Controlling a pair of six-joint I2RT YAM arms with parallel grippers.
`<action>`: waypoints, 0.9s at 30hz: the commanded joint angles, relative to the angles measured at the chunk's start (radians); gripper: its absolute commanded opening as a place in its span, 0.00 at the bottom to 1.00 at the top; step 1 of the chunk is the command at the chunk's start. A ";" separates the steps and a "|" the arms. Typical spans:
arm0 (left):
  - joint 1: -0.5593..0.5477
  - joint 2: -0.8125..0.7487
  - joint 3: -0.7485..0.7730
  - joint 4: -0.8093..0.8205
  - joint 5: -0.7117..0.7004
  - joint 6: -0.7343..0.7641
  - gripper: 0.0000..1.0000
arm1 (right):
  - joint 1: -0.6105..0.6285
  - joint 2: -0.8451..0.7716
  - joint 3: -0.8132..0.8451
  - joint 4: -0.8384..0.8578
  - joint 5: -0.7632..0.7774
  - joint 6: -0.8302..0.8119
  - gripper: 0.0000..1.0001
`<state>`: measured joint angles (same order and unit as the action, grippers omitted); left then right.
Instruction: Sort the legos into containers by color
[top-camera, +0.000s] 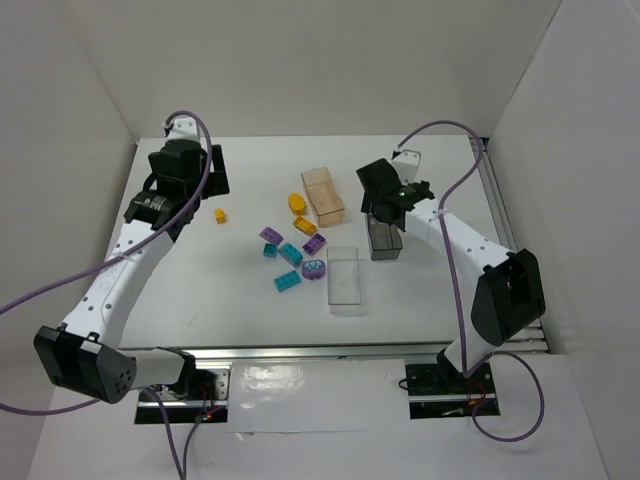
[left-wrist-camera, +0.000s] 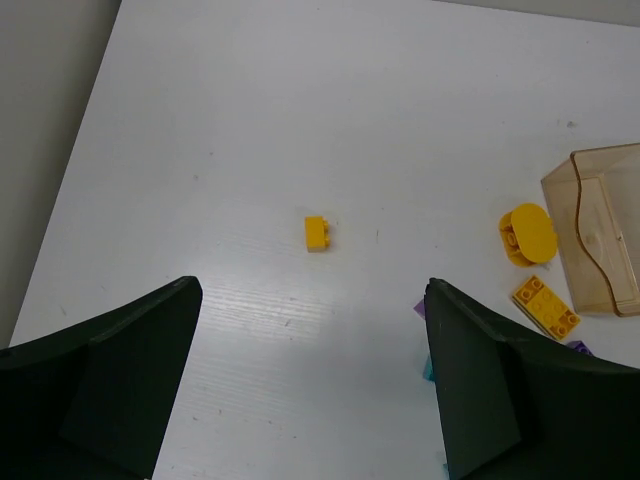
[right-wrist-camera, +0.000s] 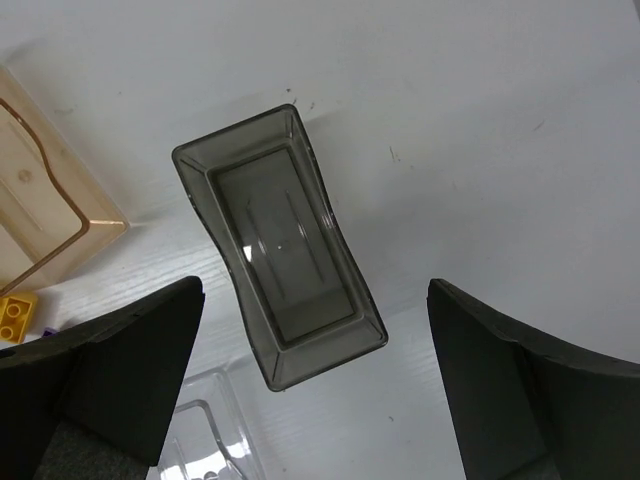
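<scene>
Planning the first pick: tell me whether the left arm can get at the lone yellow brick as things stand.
Probably yes. The lone yellow brick sits straight ahead of the left tool, whose jaws stand open, and nothing lies between them.

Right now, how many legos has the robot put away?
None yet. The tan box, grey box and clear box all look empty. Both hands are open, holding nothing: left hand above a small yellow brick, right hand above the grey box. All the bricks are left to sort.
</scene>
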<state>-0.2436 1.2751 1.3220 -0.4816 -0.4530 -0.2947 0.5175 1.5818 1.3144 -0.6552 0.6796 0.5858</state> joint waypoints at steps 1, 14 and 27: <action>-0.002 0.012 0.040 -0.017 -0.010 -0.041 1.00 | 0.022 0.021 0.003 -0.021 0.032 0.052 1.00; 0.021 0.138 0.142 -0.202 0.135 -0.176 1.00 | 0.134 0.052 0.063 0.238 -0.400 -0.289 0.94; 0.067 0.106 0.097 -0.252 0.214 -0.227 0.99 | 0.245 0.420 0.368 0.186 -0.773 -0.472 0.84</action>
<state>-0.1761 1.4136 1.4368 -0.7197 -0.2600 -0.4953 0.7490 1.9507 1.6062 -0.4770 0.0067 0.1871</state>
